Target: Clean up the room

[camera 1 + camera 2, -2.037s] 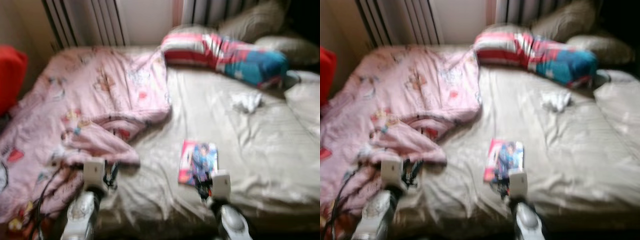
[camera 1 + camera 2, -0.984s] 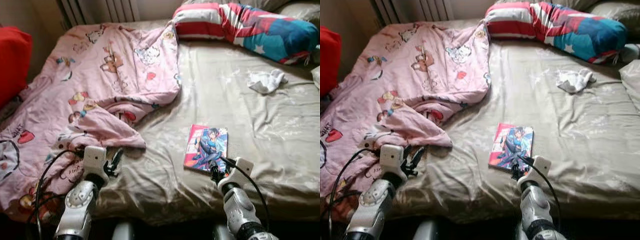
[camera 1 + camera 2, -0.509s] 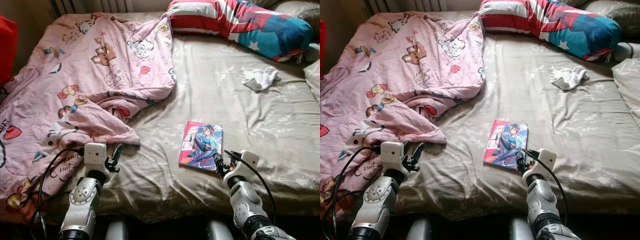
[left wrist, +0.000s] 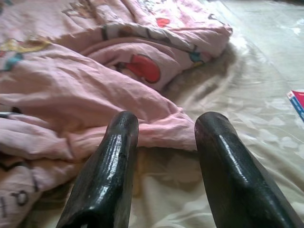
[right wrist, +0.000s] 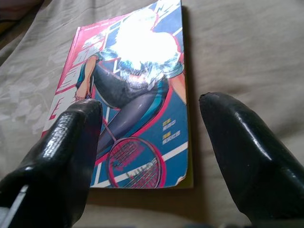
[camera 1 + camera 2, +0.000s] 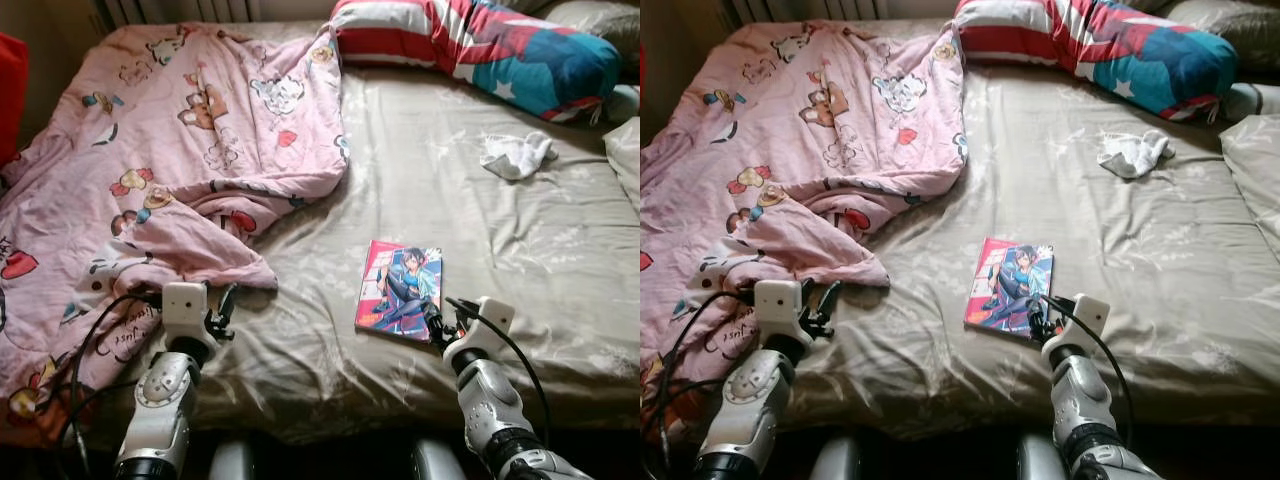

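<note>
— How far are we with the room?

— Barely begun, we judge. The book (image 6: 401, 290) lies on the bed (image 6: 520, 250); our right gripper (image 5: 147, 142), fingers open, hangs just at its near edge.

— And the left gripper (image 4: 164, 142)?

— Open too, by the crumpled pink blanket (image 6: 150, 180). The white sock (image 6: 515, 155) waits.
</note>
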Motion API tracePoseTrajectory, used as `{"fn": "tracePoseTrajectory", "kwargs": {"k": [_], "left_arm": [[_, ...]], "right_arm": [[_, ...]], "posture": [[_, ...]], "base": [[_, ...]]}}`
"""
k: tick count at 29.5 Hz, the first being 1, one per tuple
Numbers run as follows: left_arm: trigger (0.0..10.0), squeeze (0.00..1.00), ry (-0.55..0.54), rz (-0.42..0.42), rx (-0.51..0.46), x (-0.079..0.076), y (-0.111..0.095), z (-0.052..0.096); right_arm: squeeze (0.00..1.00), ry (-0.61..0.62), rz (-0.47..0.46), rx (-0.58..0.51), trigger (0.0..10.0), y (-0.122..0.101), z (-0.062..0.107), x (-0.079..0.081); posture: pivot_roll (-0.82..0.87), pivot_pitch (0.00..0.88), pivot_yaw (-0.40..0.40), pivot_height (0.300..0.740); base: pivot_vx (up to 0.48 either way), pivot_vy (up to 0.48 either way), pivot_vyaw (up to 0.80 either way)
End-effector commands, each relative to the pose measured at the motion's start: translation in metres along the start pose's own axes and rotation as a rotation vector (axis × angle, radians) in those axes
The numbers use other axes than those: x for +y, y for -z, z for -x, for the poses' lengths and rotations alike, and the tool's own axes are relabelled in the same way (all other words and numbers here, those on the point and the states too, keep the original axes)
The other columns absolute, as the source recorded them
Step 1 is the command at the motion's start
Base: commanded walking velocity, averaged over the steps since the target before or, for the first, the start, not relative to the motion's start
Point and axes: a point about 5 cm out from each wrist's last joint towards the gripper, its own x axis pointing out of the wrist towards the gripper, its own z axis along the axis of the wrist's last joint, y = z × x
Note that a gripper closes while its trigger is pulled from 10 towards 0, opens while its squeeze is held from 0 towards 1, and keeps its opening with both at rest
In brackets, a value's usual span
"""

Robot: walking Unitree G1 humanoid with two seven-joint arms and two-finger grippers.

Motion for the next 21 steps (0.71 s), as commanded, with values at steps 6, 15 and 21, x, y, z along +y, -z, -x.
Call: {"fn": "tracePoseTrajectory", "kwargs": {"k": [6,15,21], "left_arm": [[10.0,0.00,-0.022,-0.021,0.029,0.007,0.004,0.015],[10.0,0.00,-0.044,-0.028,0.031,0.009,-0.002,0.032],[10.0,0.00,-0.051,-0.036,0.031,0.011,-0.006,0.036]], "right_arm": [[0.00,0.004,-0.027,0.049,10.0,0.018,0.007,-0.002],[0.00,-0.003,-0.042,0.088,10.0,0.028,0.011,0.000],[0.00,0.001,-0.074,0.106,10.0,0.035,0.013,0.002]], "posture": [[0.13,0.369,-0.013,0.583],[0.16,0.416,-0.023,0.583],[0.19,0.438,-0.023,0.583]], "base": [[0.000,0.000,0.00],[0.000,0.000,0.00],[0.000,0.000,0.00]]}}
